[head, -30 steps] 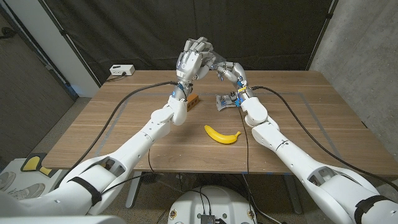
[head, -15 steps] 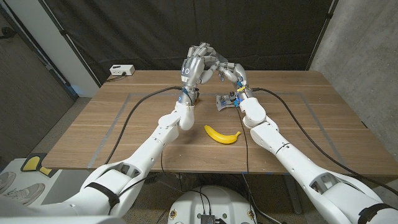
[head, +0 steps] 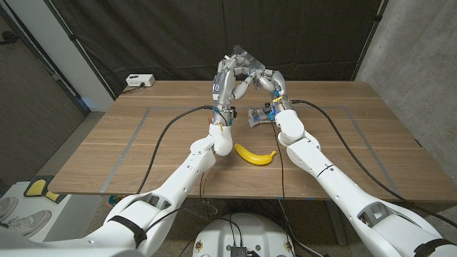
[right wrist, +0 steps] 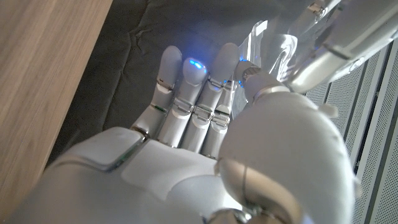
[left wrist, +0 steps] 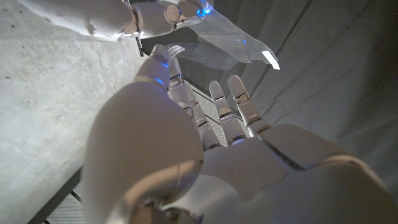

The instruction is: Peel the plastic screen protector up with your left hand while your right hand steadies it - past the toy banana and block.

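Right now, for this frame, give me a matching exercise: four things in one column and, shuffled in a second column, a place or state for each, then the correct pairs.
Things:
1. yellow toy banana
2. clear plastic screen protector
3. white box with cable
4. small grey and blue device

Places or states:
A. at the table's far left corner
B. held in the air between the left hand and the right hand
C. lying on the wood between the two forearms
D. on the table beside the right wrist

Pairs: 1-C, 2-B, 3-A, 4-D
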Controlling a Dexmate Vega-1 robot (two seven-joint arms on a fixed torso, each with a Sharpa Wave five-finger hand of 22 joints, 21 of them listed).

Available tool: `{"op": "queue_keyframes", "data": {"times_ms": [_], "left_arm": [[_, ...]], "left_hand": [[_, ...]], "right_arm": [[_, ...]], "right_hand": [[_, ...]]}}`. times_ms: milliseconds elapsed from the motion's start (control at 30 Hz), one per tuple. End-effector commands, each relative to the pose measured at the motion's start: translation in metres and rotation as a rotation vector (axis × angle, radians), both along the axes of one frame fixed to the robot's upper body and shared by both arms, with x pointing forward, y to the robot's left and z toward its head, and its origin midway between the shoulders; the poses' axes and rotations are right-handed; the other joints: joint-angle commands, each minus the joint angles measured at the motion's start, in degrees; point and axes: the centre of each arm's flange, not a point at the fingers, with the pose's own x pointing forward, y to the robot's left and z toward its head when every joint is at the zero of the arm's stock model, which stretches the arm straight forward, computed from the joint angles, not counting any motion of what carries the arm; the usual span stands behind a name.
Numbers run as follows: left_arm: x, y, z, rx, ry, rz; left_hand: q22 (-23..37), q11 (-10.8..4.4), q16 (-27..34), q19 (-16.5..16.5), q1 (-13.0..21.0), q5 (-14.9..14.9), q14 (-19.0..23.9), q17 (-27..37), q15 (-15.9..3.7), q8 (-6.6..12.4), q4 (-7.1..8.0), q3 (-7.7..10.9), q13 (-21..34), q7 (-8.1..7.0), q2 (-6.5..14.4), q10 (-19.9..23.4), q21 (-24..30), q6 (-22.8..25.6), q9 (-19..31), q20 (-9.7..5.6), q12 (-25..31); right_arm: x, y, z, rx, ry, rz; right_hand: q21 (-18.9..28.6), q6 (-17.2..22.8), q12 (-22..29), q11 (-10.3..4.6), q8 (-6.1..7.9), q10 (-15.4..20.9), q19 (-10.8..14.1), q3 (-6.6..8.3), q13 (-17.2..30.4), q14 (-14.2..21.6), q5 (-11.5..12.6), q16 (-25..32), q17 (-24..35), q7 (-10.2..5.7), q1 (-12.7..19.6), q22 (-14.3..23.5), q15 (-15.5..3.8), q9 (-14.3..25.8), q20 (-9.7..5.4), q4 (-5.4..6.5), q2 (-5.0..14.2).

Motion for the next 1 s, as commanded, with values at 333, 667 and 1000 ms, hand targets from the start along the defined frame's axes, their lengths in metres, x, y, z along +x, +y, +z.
{"op": "queue_keyframes", "data": {"times_ms": [333, 667, 1000], "left_arm": [[0.013, 0.000, -0.006, -0.305, 0.608, -0.678], [0.020, -0.008, -0.009, -0.266, 0.771, -0.826], [0.021, -0.011, -0.009, -0.255, 0.782, -0.847]], "left_hand": [[0.3, 0.06, 0.2, -1.9, 1.4, 0.2, -0.3, 0.4, -9.66, -0.57, 0.18, 0.36, 0.0, -1.31, 0.8, 1.3, -0.7, 7.0, 0.5, -0.49, 0.1], [0.4, 0.12, 1.1, -2.4, 2.0, -0.1, -1.4, 2.2, -9.79, -0.71, 0.11, -0.31, 0.7, -1.04, 1.3, 1.5, -0.8, 6.6, 0.6, -0.50, 0.7], [0.5, 0.12, 1.8, -2.6, 2.2, -0.3, -1.8, 3.5, -9.55, -0.80, 0.21, -0.93, 1.1, -1.22, 1.6, 1.1, -0.7, 6.2, 0.7, -0.41, 0.9]], "right_arm": [[-0.008, -0.009, 0.020, 0.046, -0.072, -0.091], [-0.008, -0.012, 0.020, 0.055, -0.083, -0.104], [-0.007, -0.013, 0.021, 0.065, -0.090, -0.104]], "right_hand": [[0.1, 3.4, -0.2, -0.08, 0.14, 0.4, 0.6, 0.94, 0.0, 2.5, 0.5, 0.9, 0.2, 2.25, 0.5, 0.3, -2.38, 2.5, -8.50, -0.63, 0.11], [0.1, 3.4, -0.2, 0.03, -0.06, 0.4, 0.6, 0.95, 0.3, 2.4, 0.6, 1.2, 0.2, 2.17, 0.6, 0.4, -2.37, 2.5, -8.52, -0.72, -0.03], [0.2, 3.5, -0.4, -0.12, -0.14, 0.3, 0.6, 0.90, 0.2, 2.3, 0.7, 1.4, 0.1, 2.09, 0.5, 0.5, -2.36, 2.6, -8.50, -0.56, 0.05]]}}
